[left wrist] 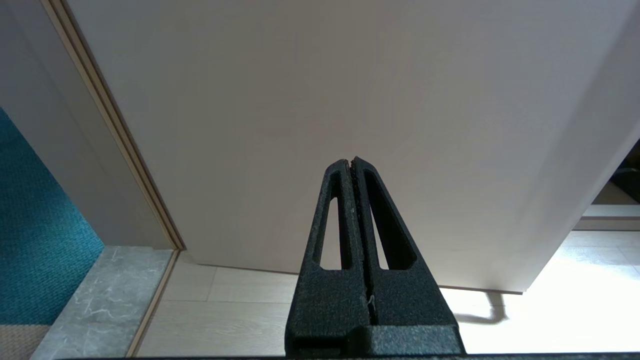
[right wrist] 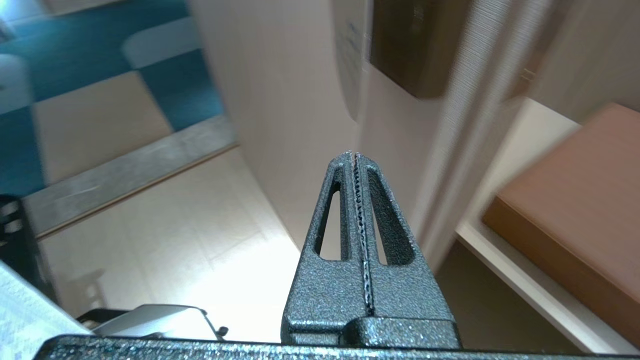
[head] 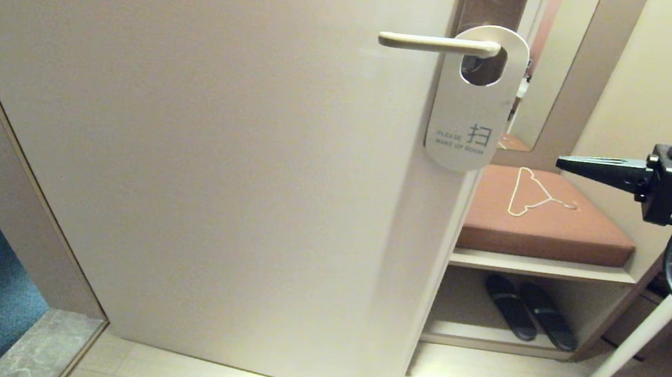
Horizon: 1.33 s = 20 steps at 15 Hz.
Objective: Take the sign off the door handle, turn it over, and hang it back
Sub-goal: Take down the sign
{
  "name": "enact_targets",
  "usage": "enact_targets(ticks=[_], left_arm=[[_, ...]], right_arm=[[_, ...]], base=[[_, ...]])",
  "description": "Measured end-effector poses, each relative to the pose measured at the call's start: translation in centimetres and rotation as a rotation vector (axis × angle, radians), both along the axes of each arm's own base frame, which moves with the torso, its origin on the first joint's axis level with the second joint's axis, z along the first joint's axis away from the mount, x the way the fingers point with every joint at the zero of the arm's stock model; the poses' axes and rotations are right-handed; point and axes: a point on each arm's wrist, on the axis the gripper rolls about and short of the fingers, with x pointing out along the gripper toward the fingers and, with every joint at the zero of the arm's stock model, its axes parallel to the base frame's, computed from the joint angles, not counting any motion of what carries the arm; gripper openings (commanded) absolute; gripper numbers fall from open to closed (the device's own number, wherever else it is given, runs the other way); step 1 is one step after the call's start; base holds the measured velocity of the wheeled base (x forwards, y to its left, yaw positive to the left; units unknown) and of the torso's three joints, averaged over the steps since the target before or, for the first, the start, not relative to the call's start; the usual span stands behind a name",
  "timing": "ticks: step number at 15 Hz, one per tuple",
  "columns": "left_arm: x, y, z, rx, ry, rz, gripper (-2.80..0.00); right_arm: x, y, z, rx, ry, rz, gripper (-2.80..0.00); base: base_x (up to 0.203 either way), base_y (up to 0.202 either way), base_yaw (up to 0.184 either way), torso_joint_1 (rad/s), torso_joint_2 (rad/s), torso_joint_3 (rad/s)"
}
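The sign (head: 467,112) hangs by its oval hole on the beige door handle (head: 435,43), white side out, reading "PLEASE MAKE UP ROOM". In the right wrist view the sign (right wrist: 350,60) shows edge-on against the door. My right gripper (head: 560,163) is shut and empty, pointing left at the sign's lower edge level, a hand's width to its right. My left gripper (left wrist: 351,161) is shut and empty, low down, facing the bottom part of the door; the head view does not show it.
The door (head: 220,157) stands ajar, its free edge beside a bench with a brown cushion (head: 542,219). A thin white wire hanger (head: 532,193) lies on the cushion. Dark slippers (head: 529,312) sit on the shelf below. A white pole (head: 660,316) leans at the right.
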Motion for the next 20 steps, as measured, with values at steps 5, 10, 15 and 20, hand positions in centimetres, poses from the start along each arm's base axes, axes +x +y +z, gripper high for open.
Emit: enact_targets(ticks=[5,10,15,20], left_arm=[[0.0,0.0,0.0,0.0,0.0,0.0,-2.8],[0.0,0.0,0.0,0.0,0.0,0.0,-2.8],[0.0,0.0,0.0,0.0,0.002,0.0,-2.8],[0.0,0.0,0.0,0.0,0.002,0.0,-2.8]], right_arm=[[1.4,1.9,0.7,-0.002,-0.032,0.088,-2.8],[2.5,2.6,0.8,-0.003,-0.058,0.108,0.0],[3.4,2.7,0.5,-0.001,-0.079,0.109,0.0],[4.4,2.8,0.3,0.004,-0.066,0.107,0.0]], base=[[0.0,0.0,0.0,0.0,0.0,0.0],[0.0,0.0,0.0,0.0,0.0,0.0],[0.0,0.0,0.0,0.0,0.0,0.0],[0.0,0.0,0.0,0.0,0.0,0.0]])
